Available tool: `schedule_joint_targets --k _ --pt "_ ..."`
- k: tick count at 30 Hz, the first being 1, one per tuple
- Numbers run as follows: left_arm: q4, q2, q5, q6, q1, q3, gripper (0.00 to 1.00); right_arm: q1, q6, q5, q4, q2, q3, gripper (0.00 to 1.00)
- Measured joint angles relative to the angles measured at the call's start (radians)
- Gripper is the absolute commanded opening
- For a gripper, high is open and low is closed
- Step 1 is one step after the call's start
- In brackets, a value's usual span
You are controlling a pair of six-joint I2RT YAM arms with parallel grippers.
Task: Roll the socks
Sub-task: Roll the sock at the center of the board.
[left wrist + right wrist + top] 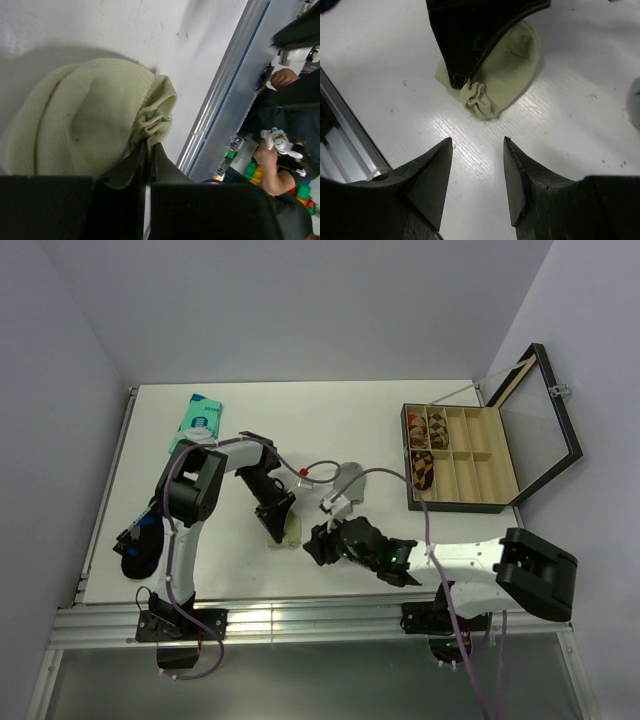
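Observation:
The pale beige sock [85,125] lies bunched in a rounded bundle on the white table near the front edge. My left gripper [148,146] is shut on its gathered cuff, fingers [470,35] pointing down onto the sock [517,62]. The same sock [290,536] shows just under the left gripper [278,524] in the top view. My right gripper [477,141] stands open a short way in front of the sock, nothing between its fingers; from above the right gripper [314,541] sits right beside the bundle. The grey sock [352,478] lies flat farther back.
A teal packet [197,420] lies at the back left and a dark cloth [140,545] at the left edge. An open compartment box [470,475] with its lid up stands at the right. The table's metal front rail [220,95] runs close to the beige sock.

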Motion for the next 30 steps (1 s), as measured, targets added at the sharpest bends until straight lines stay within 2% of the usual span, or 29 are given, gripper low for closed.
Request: schedule_joint_targets --k 5,13,30 --pt "-0.048 0.034 0.000 -0.009 0.001 0.010 0.03 0.043 -0.109 -0.004 0.000 0.177 0.115 0.52" --pt "-0.084 0.050 -0.016 -0.015 0.008 0.013 0.05 0.113 -0.221 0.008 -0.013 0.342 0.285 0.54" --pt "-0.111 0.050 -0.043 0.009 0.019 -0.019 0.06 0.172 -0.325 0.085 -0.124 0.488 0.383 0.52"
